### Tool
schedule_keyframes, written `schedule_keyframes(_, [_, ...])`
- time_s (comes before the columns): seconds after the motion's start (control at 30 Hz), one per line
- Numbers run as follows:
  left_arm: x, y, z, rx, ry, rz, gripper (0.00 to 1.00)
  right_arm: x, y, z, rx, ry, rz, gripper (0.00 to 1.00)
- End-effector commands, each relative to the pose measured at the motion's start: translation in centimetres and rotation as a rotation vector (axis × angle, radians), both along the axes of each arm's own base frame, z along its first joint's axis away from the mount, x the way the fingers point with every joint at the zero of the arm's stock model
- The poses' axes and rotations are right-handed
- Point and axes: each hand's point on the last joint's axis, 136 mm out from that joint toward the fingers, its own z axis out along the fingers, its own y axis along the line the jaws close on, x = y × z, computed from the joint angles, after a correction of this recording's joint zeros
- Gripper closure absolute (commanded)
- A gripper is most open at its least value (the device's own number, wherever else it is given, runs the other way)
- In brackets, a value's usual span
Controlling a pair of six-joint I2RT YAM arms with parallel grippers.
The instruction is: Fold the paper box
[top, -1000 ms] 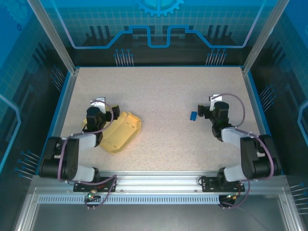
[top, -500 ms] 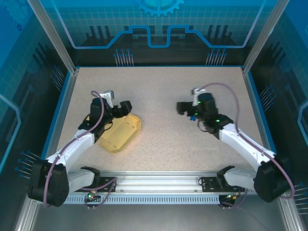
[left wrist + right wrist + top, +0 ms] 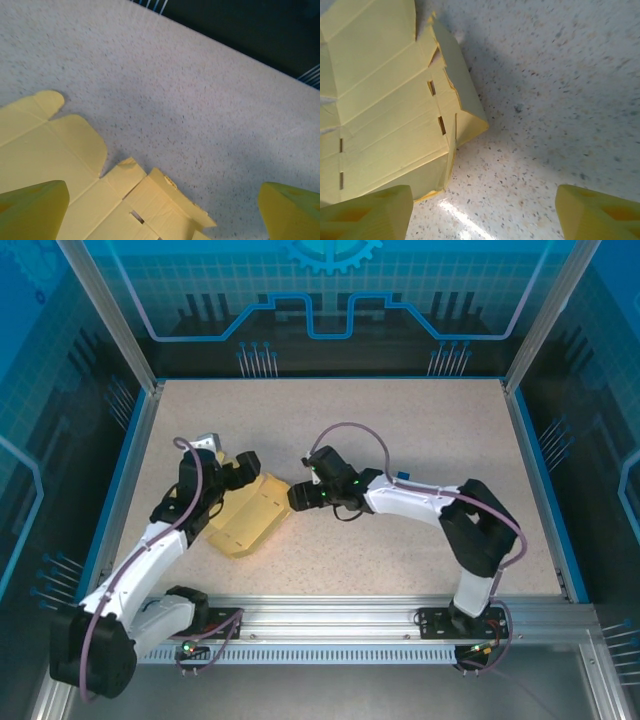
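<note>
A: Where is the box (image 3: 250, 515)?

B: Flat on the table (image 3: 400, 430). It is a pale yellow sheet of thin card, die-cut, long, with angled corners. Both claws are at it: the left claw (image 3: 252, 466) high above its back edge, the right claw (image 3: 297, 498) at its right corner.

A: What does the card look like close up?

B: Matte and smooth, scored with straight creases that split it into long panels. In the left wrist view the box (image 3: 65, 165) ends in rounded tabs with a notch between them, and a short slot is cut near a fold. From the right wrist the box (image 3: 385, 100) shows several narrow slots. The flap along its edge is lifted — it throws a soft shadow on the table just beside it.

A: And the table?

B: Beige and grainy, peppered with dark specks like stone.

A: Is the left claw (image 3: 160, 217) holding anything?

B: No. Its fingers (image 3: 30, 207) are blunt yellow wedges set wide apart. One is above the card, the other is past the box's edge over bare table. It does not touch the card.

A: And the right claw (image 3: 482, 215)?

B: Also spread wide and gripping nothing — one wedge is at the box's corner, the other well off the box.
</note>
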Motion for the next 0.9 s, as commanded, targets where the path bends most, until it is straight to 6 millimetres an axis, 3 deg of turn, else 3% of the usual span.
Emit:
schedule_keyframes(0.0, [-0.9, 1.6, -0.2, 0.018, -0.004, 0.072, 0.01, -0.2, 2.8, -0.3, 0.104, 0.071, -0.012, 0.28])
schedule_keyframes(0.2, [-1.0, 1.8, 0.0, 0.021, -0.008, 0.078, 0.01, -0.6, 5.4, -2.5, 0.157, 0.156, 0.000, 0.40])
schedule_keyframes(0.37, [-1.0, 1.7, -0.2, 0.014, -0.005, 0.077, 0.01, -0.6, 6.7, -3.7, 0.178, 0.189, 0.018, 0.65])
schedule_keyframes(0.5, [-1.2, 1.7, -0.1, 0.006, -0.003, 0.073, 0.01, -0.1, 6.7, -3.2, 0.158, 0.158, 0.035, 0.82])
schedule_keyframes(0.7, [-1.4, 0.5, 1.4, -0.083, -0.035, 0.034, 0.02, 1.6, 2.5, -0.8, 0.085, 0.073, 0.037, 0.93])
schedule_keyframes(0.87, [-1.4, -1.4, 3.1, -0.169, -0.083, -0.048, 0.04, 1.6, -4.1, 2.3, -0.011, -0.004, 0.102, 0.94])
